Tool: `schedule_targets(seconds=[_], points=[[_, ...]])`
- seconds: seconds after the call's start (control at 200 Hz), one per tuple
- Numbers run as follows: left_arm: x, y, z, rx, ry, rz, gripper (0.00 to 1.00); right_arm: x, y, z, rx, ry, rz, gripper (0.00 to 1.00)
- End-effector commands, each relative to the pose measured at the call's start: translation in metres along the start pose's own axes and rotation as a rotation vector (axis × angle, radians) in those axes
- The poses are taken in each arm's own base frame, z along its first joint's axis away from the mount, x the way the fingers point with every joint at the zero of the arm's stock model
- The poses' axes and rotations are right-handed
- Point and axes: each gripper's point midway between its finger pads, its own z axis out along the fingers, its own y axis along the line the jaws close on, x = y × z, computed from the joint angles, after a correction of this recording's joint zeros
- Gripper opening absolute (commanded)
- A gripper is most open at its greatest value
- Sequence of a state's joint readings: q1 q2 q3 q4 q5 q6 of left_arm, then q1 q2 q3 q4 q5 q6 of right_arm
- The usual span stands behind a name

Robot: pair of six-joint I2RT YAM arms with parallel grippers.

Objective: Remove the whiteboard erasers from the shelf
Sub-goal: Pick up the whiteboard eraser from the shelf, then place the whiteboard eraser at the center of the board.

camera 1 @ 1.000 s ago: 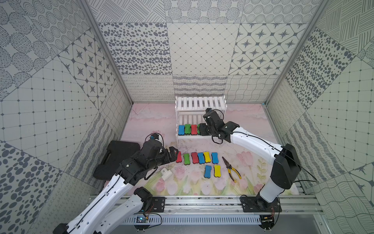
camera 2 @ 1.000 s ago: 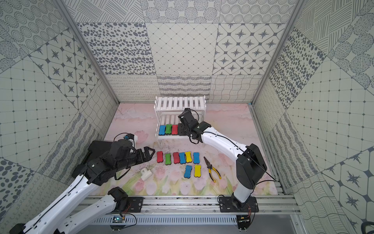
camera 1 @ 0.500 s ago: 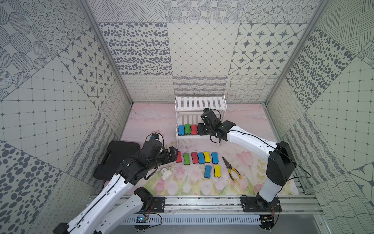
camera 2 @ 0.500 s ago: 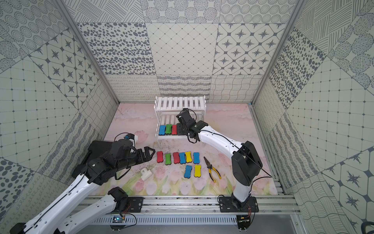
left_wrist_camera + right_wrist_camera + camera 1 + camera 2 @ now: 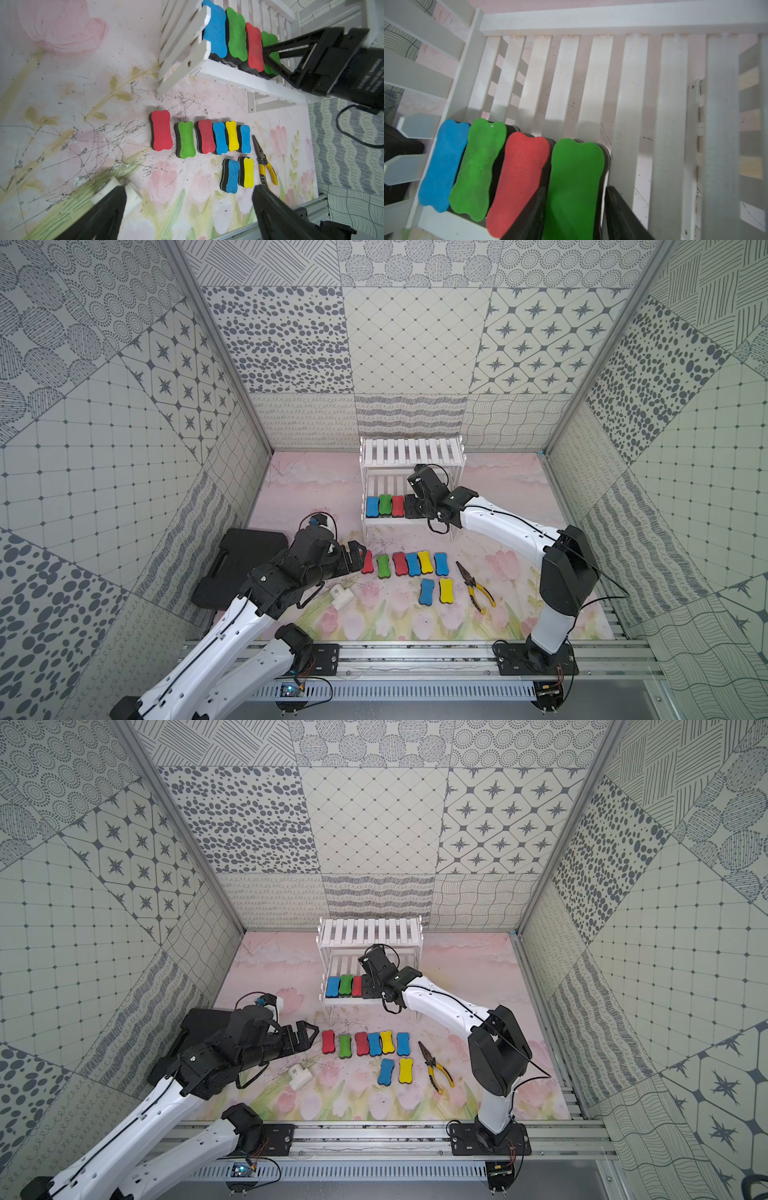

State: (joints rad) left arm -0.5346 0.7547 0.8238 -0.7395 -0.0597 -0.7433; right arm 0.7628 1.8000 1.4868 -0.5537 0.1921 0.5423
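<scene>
The left tool [image 5: 360, 559], jaws wide apart and empty, hovers at the 9 o'clock end of the eight erasers [image 5: 400, 564] lying on the bench [image 5: 519, 531], with the shelf [image 5: 411, 450] off at its 1 o'clock. Four erasers sit side by side on the shelf's lower tier, long axes running 12 to 6. The green eraser [image 5: 575, 176] at the row's 3 o'clock end lies under the right tool [image 5: 575, 190], plainly the nearer, with one jaw along each long side, drawn in close, though I cannot tell whether they pinch yet.
</scene>
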Motion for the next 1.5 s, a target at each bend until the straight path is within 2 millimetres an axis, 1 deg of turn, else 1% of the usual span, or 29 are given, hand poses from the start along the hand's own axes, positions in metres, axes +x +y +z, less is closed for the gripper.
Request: schedule_targets(seconds=[0.0,0.115,0.205,0.315,0.395,0.455,0.515,0.575,0.615,0.715,0.8,0.865,1.005,1.081,1.116,1.231,1.411,1.496], points=[[-0.007,-0.003,-0.005,0.006,-0.021,0.011,0.99,0.003,0.001,0.005,0.017,0.016,-0.011,0.46],[-0.006,-0.003,-0.006,0.008,-0.02,0.008,1.0,-0.007,0.002,-0.004,0.009,-0.014,-0.005,0.38],[-0.007,-0.004,-0.007,0.012,-0.021,0.005,0.99,-0.017,0.003,-0.017,-0.001,-0.045,0.0,0.36],[-0.007,-0.004,-0.008,0.013,-0.022,0.006,1.0,-0.025,0.006,-0.039,-0.034,-0.084,0.024,0.36],[-0.009,-0.005,-0.01,0.012,-0.027,0.005,1.0,-0.024,0.006,-0.056,-0.066,-0.1,0.052,0.35],[-0.009,-0.005,-0.011,0.015,-0.031,0.005,0.99,-0.017,0.007,-0.068,-0.081,-0.108,0.064,0.35],[-0.01,-0.005,-0.011,0.015,-0.032,0.005,1.0,-0.005,0.008,-0.078,-0.097,-0.103,0.086,0.35],[-0.01,-0.005,-0.011,0.013,-0.031,0.004,0.99,0.013,0.01,-0.087,-0.12,-0.083,0.124,0.35],[-0.01,-0.005,-0.012,0.011,-0.032,0.004,0.99,0.027,0.014,-0.092,-0.145,-0.071,0.152,0.35],[-0.01,-0.007,-0.014,0.021,-0.03,-0.003,1.0,0.069,0.022,-0.099,-0.186,-0.015,0.226,0.35],[-0.012,-0.01,-0.017,0.036,-0.033,-0.009,1.0,0.107,0.029,-0.097,-0.202,0.053,0.291,0.35],[-0.013,-0.011,-0.02,0.038,-0.033,-0.011,0.99,0.135,0.038,-0.093,-0.214,0.113,0.319,0.35],[-0.016,-0.013,-0.03,0.035,-0.039,-0.014,1.0,0.192,0.055,-0.076,-0.204,0.26,0.335,0.35],[-0.015,-0.012,-0.036,0.041,-0.045,-0.015,0.99,0.216,0.063,-0.067,-0.204,0.312,0.356,0.35],[-0.014,-0.01,-0.039,0.037,-0.048,-0.019,1.0,0.222,0.063,-0.065,-0.192,0.323,0.362,0.35],[-0.011,-0.006,-0.046,0.046,-0.057,-0.039,1.0,0.225,0.061,-0.063,-0.175,0.304,0.385,0.35],[-0.006,-0.003,-0.051,0.047,-0.053,-0.05,0.99,0.243,0.054,-0.048,-0.124,0.341,0.415,0.35],[-0.005,-0.001,-0.052,0.037,-0.048,-0.051,1.0,0.243,0.053,-0.04,-0.117,0.343,0.42,0.36]])
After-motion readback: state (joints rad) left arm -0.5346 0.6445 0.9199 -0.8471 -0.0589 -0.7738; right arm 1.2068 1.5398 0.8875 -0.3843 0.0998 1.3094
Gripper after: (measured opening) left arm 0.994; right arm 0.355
